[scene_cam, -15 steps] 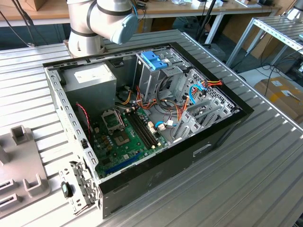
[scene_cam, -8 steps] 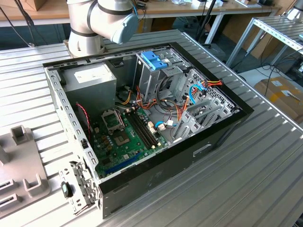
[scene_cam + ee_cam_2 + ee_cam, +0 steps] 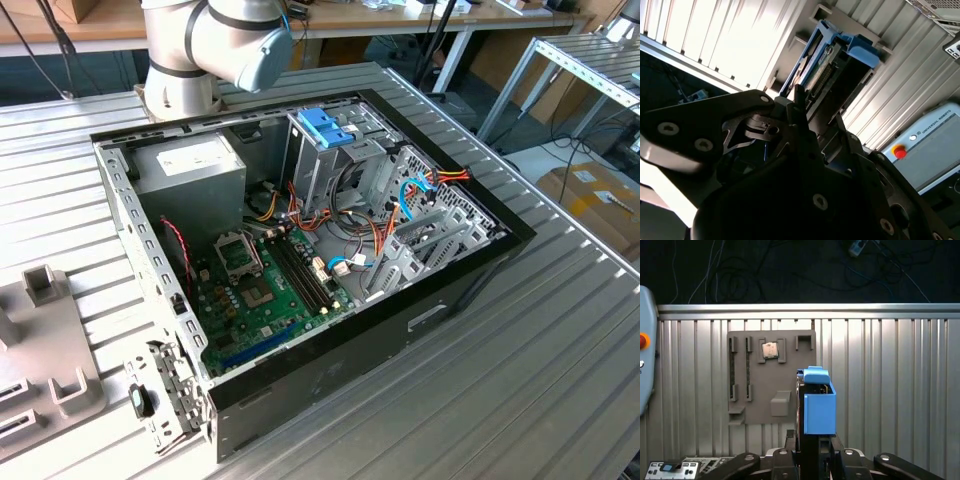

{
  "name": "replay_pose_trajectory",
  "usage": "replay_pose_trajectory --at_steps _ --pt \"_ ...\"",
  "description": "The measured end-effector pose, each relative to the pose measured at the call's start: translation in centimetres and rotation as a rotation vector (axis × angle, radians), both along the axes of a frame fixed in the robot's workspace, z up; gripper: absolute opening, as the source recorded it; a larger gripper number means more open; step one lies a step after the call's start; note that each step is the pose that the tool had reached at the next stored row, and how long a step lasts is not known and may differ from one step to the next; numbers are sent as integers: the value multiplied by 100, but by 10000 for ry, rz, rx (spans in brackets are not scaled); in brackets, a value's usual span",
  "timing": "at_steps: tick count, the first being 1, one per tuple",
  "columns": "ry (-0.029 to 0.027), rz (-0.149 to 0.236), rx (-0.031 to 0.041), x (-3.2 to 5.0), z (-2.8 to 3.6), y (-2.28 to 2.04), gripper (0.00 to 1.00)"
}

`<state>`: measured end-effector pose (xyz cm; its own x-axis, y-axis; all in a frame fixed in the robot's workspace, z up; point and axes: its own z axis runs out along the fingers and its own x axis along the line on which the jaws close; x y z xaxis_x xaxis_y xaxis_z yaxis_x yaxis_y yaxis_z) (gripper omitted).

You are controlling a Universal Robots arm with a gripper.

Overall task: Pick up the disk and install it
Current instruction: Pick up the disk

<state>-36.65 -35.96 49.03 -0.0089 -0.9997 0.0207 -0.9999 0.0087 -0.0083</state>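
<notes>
**A:** Status? Big items first.

**B:** PC case lies open on the desk, side panel off. The drive cage sits inside near the far wall, w/ a blue latch on top. The disk isn't in the case. In both wrist views it stands edge-on out of the end effector, light-blue rails leading, lifted off the desk. End effector is clamped on the disk's near end, a finger on each flat side. My read: pick = done, install = not done.

**A:** Disk position rel. to the case?

**B:** Can't fix it exactly. In the first wrist view ribbed desk and a grey fixture plate lie behind it, no case. Judged to be well apart from the cage.

**A:** Anything in the way?

**B:** The arm has its base just beside the case's far corner. The PSU sits next to the cage on the exterior view's left. The motherboard lies flat and low, prob. no issue. Cable bundles, orange/red/blue, drape just beside the cage on the exterior view's right, so a likely snag risk. The latch caps the cage top. Open or locked: can't tell.

**A:** Misc.?

**B:** A pendant w/ a red button lies on the desk. A small chip sits in a slot on the fixture plate.
</notes>
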Motion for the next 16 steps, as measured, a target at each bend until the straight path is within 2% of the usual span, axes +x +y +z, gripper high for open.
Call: replay_pose_trajectory --at_steps 16 --pt "0 0 -1 374 0 2 35"
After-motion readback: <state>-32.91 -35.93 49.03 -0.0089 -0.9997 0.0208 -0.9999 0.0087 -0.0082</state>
